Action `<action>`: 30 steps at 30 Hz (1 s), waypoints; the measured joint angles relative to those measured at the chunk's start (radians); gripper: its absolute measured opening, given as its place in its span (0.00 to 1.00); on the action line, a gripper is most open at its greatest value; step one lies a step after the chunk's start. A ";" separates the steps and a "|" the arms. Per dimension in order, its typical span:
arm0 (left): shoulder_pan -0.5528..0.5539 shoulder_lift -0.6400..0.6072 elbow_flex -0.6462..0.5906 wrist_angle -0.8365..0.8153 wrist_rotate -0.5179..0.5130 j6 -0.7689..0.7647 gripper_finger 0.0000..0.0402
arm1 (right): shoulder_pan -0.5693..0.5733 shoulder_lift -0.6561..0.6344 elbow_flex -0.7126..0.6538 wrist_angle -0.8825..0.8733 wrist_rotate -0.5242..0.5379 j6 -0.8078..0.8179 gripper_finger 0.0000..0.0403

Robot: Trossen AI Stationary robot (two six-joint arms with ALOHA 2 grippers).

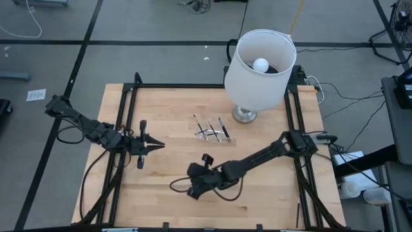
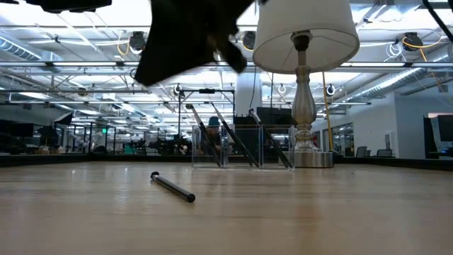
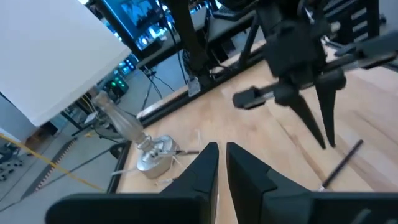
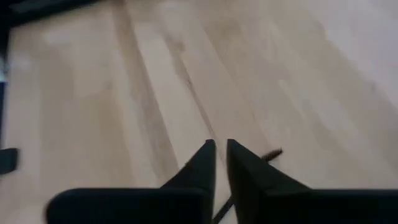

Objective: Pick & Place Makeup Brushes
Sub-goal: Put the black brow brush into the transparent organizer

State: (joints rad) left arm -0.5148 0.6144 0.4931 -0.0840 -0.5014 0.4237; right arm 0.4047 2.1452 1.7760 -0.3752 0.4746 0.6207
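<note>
Jaws nearly together and empty, we hang our right gripper over the loose brush, ready to descend; left gripper, likewise almost closed, waits.

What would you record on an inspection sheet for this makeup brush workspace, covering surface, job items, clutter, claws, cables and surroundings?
Surface: bare wooden table in a black frame.
Job's things: several makeup brushes leaning in a clear holder near the lamp; one loose brush lying flat on the table.
Clutter: table lamp with a white shade, at the far right of the table.
Grippers: left claw shut, at the left side of the table; right claw shut, above the loose brush.
Cables: floor cables to the right of the table.
Surroundings: grey floor, a large hall with ceiling lights; no people seen.
</note>
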 joint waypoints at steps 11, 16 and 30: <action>0.000 0.001 0.000 -0.091 0.004 -0.096 0.10 | -0.017 0.101 0.000 0.044 -0.113 0.179 0.51; 0.000 0.001 0.000 -0.092 0.004 -0.113 0.10 | -0.013 0.099 0.000 -0.065 -0.066 0.303 0.56; 0.000 0.001 0.000 -0.088 0.005 -0.092 0.10 | -0.002 0.101 0.000 -0.115 -0.034 0.419 0.52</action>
State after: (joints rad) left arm -0.5148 0.6151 0.4931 -0.1721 -0.4959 0.3316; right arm 0.4032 2.2465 1.7756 -0.4902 0.4407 1.0395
